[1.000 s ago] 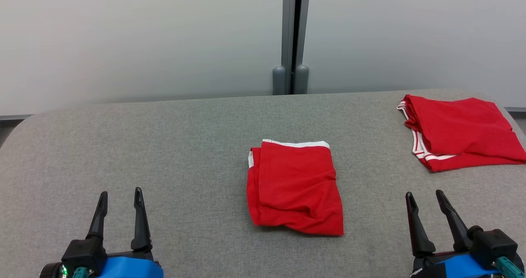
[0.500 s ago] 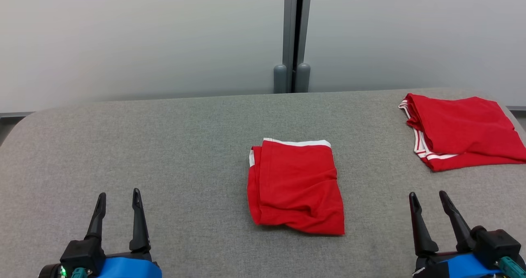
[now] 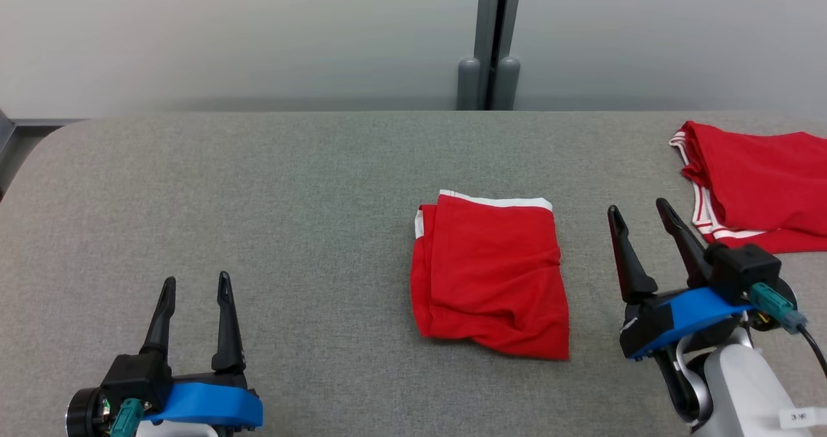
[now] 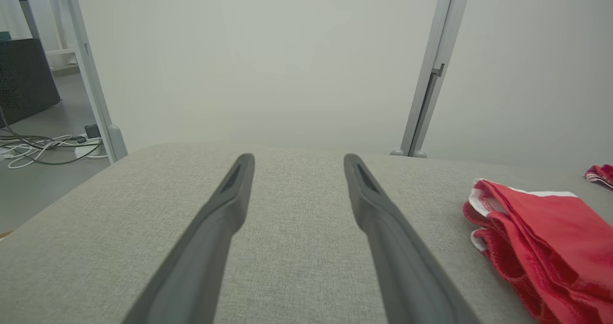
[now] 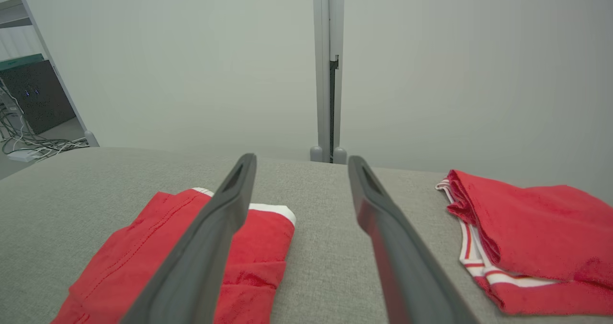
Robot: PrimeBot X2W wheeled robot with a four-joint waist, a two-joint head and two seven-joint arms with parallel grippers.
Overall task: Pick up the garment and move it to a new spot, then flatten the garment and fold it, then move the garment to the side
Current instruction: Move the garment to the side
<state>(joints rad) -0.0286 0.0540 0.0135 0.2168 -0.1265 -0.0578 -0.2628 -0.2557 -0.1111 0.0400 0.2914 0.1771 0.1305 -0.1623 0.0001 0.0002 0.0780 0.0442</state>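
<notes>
Folded red cloth garment (image 3: 489,275) waits mid-table for its move to the side; both grippers are empty.
Head view: on the grey fabric-covered table (image 3: 258,185), left gripper (image 3: 197,279) hovers by the near left corner and right gripper (image 3: 638,206) near the garment's right edge, jaws wide on both. A second red garment with white-striped trim (image 3: 756,178) lies at the far right corner, making two garments. Left wrist view: the garment (image 4: 541,237) lies off right. Right wrist view: the spread fingers point between both garments. Folding looks done; the next move calls for pinching all layers at one edge.
</notes>
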